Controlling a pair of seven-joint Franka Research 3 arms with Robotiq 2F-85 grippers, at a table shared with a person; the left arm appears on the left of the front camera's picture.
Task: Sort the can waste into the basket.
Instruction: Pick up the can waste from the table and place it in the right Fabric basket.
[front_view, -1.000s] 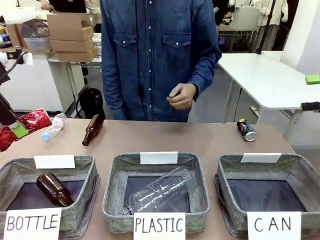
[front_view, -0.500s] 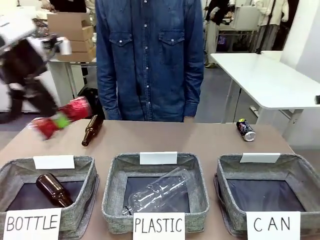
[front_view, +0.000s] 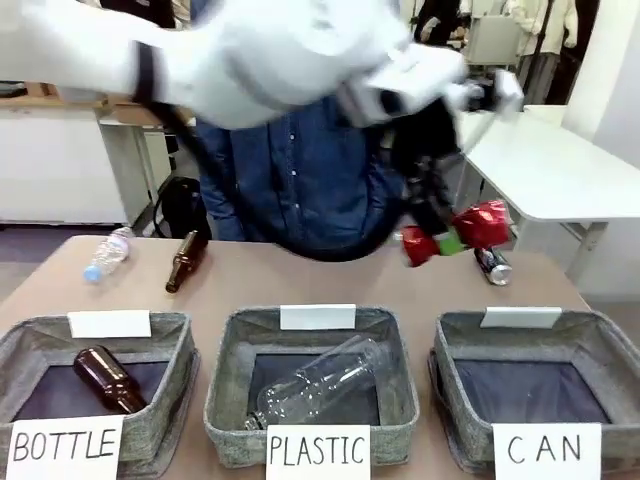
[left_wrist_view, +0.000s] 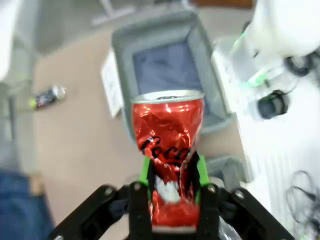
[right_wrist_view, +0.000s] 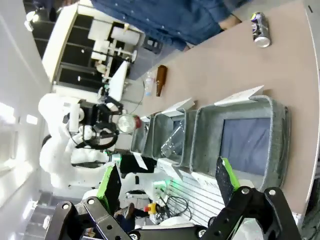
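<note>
Front view: the CAN basket (front_view: 600, 345) lies just short of the crushed red can (front_view: 482, 224), which the left gripper (front_view: 445, 243) clamps around its middle in the air. Released now, it would likely land behind the far rim. The right gripper (right_wrist_view: 167, 170) gapes, idle.

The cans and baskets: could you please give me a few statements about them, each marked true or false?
1. The left gripper is shut on the red can. True.
2. The black can lies in the CAN basket. False: it lies on the table beyond that basket, which holds nothing.
3. The PLASTIC basket holds a clear bottle. True.
4. The right gripper is shut. False: its jaws stand open and hold nothing.
</note>
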